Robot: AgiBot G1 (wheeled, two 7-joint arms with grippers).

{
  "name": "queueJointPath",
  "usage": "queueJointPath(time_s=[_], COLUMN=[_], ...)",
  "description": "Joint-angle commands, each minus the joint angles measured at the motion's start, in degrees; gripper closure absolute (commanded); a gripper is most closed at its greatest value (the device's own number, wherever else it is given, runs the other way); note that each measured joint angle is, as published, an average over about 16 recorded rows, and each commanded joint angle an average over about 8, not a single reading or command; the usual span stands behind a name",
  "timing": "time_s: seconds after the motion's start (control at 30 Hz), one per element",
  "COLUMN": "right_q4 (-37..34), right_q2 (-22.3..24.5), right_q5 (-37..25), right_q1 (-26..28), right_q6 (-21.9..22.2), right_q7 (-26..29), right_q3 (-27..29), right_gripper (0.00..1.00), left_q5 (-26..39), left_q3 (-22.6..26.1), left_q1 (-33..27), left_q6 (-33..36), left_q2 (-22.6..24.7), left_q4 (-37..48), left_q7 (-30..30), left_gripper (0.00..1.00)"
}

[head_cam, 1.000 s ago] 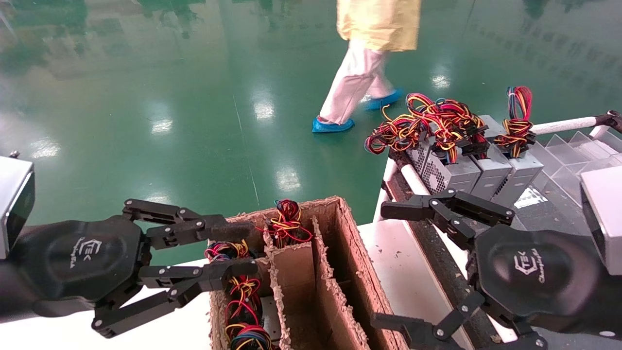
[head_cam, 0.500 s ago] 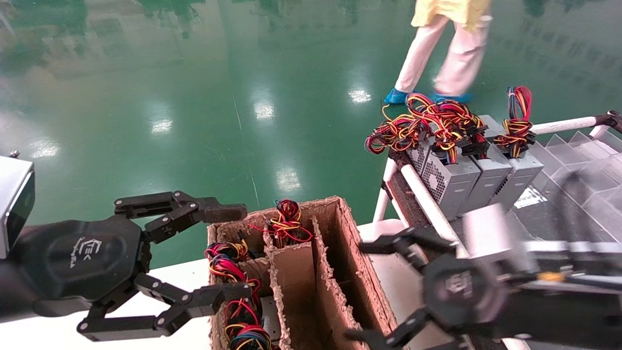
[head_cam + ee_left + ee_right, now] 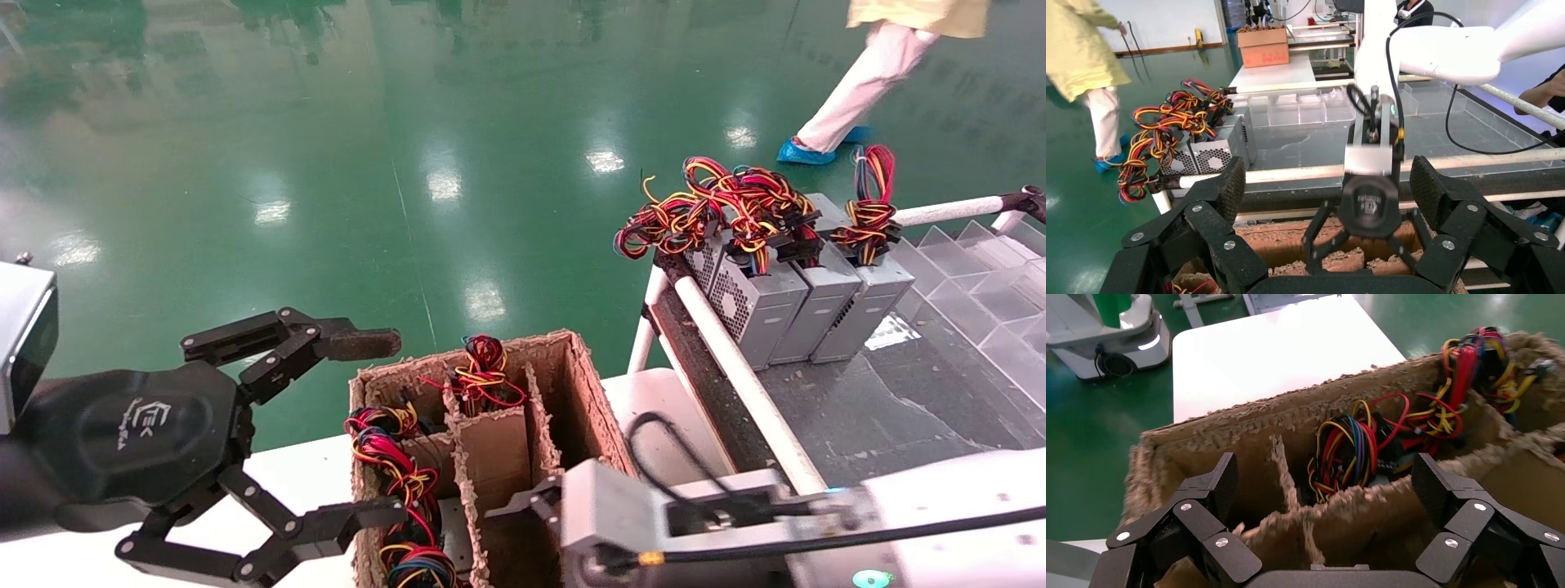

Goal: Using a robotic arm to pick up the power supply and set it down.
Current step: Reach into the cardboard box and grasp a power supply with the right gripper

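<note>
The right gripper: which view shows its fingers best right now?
The left wrist view: it faces the right gripper head-on, fingers spread open over the box. The right wrist view shows its two fingers and their linkages framing the box's wires. In the head view, its wrist housing hides nearly all of it.

1. A white logo with a line of script lettering beneath it stands on the black body of the left gripper (image 3: 372, 433); the lettering is too small to read
2. A faint round mark on the right gripper (image 3: 1368, 251) is blurred and unreadable
</note>
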Motion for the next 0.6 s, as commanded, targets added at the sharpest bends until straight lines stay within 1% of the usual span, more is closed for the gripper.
queueJointPath(time_s=[0.03, 0.13, 0.17, 0.23, 0.27, 0.3, 0.6], right_q4=[0.21, 0.32, 0.35, 0.41, 0.42, 0.43, 0.39], right_q2=[-1.41, -3.27, -3.85, -4.88, -5.36, -5.79, -8.26], right_q5=[-1.68, -3.75, -4.4, -5.57, -6.07, -6.5, -9.27], right_q1=[0.06, -0.22, -0.31, -0.45, -0.51, -0.55, -1.36], right_q6=[0.81, 2.84, 3.52, 4.78, 5.3, 5.8, 9.03], right_q7=[0.06, 0.41, 0.57, 0.89, 1.07, 1.28, 2.55], right_q3=[-0.92, -1.77, -2.02, -2.45, -2.65, -2.81, -3.87], right_gripper=[0.37, 0.75, 0.85, 0.96, 0.99, 1.0, 1.0], left_q5=[0.0, 0.0, 0.0, 0.0, 0.0, 0.0, -0.01], left_q3=[0.0, 0.0, 0.0, 0.0, 0.0, 0.01, 0.01], left_q1=[0.0, 0.0, 0.0, 0.0, 0.0, 0.0, 0.0], left_q6=[0.0, 0.0, 0.0, 0.0, 0.0, 0.0, 0.0], left_q2=[0.0, 0.0, 0.0, 0.0, 0.0, 0.0, 0.0], left_q4=[0.0, 0.0, 0.0, 0.0, 0.0, 0.0, 0.0], left_q7=[0.0, 0.0, 0.0, 0.0, 0.0, 0.0, 0.0], left_gripper=[0.0, 0.0, 0.0, 0.0, 0.0, 0.0, 0.0])
